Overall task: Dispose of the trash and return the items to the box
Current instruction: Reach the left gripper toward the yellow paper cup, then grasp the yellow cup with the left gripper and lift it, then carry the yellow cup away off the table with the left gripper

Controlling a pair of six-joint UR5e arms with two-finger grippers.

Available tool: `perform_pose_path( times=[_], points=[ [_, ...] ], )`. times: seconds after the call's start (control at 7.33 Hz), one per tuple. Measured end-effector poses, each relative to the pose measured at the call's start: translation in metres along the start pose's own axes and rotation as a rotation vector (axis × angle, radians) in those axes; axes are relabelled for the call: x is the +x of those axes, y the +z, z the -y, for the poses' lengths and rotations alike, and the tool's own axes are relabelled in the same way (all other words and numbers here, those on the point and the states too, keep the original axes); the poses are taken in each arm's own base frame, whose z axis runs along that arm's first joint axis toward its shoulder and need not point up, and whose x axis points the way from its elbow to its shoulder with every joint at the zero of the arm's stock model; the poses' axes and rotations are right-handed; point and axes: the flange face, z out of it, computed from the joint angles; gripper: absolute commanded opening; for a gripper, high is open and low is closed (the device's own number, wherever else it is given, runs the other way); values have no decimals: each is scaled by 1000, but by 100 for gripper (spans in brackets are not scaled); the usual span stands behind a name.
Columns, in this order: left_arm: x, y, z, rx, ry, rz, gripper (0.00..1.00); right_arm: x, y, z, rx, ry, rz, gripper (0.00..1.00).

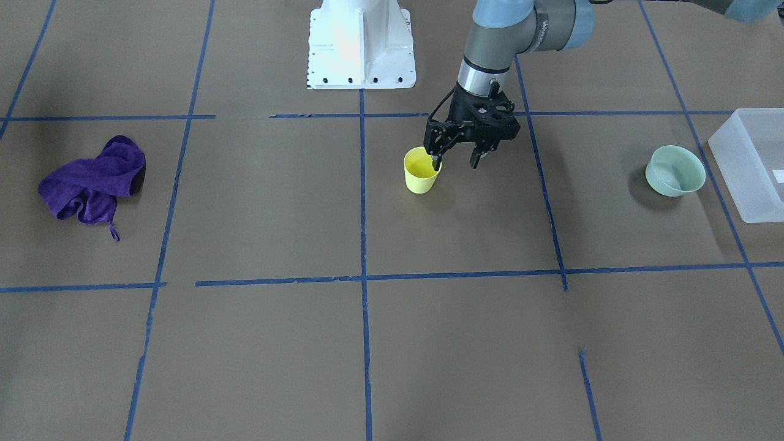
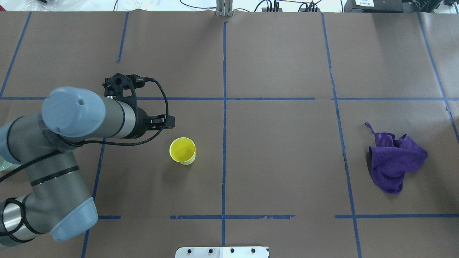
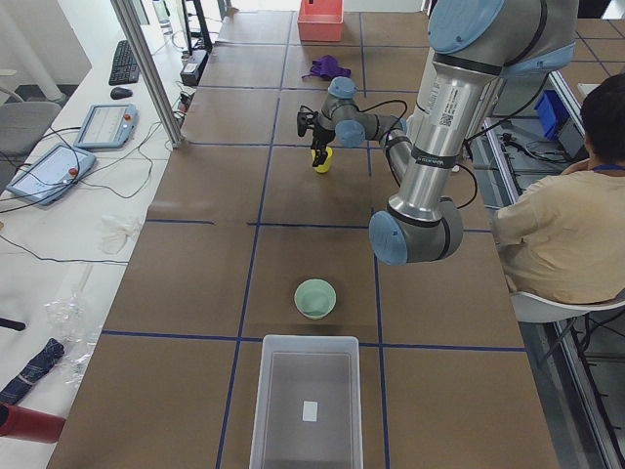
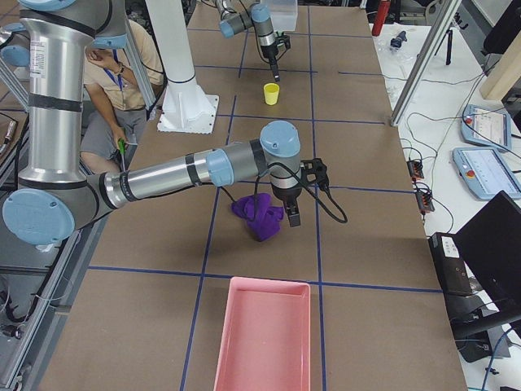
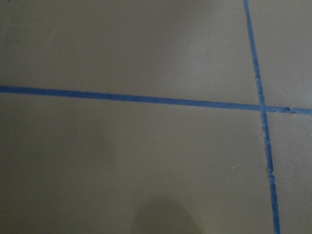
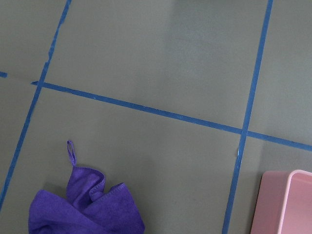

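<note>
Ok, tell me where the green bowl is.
In the front-facing view the green bowl sits far right, the robot's left side, just outside the translucent bin.

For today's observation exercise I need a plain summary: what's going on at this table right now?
The left gripper hangs open at the rim of the upright yellow cup, not closed on it. The mint bowl sits on the table beside the frosted bin, which holds neither item. The right gripper is by the purple cloth; whether it is open can't be told.
</note>
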Motion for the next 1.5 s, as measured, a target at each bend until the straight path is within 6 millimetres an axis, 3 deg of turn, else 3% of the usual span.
perform_pose_path(
  times=[0.27,0.55,0.82,0.95,1.09,1.23,1.5],
  points=[
    [5,10,-22,-24,-1,7,0,2,2,-1,-4,5,-1,100],
    [7,19,-35,-38,-8,18,0,2,2,-2,-5,5,-1,100],
    [8,1,-26,-26,45,-4,0,2,2,-2,-3,2,0,100],
    [2,-21,0,3,118,-17,0,2,1,-2,-3,2,0,100],
    [-12,-43,40,29,194,-22,0,1,1,-2,-3,1,0,100],
    [-38,-67,92,47,281,-20,0,1,1,-1,-2,1,0,100],
    [-124,-118,185,77,468,23,0,1,1,-1,-1,-1,0,100]
  ],
)
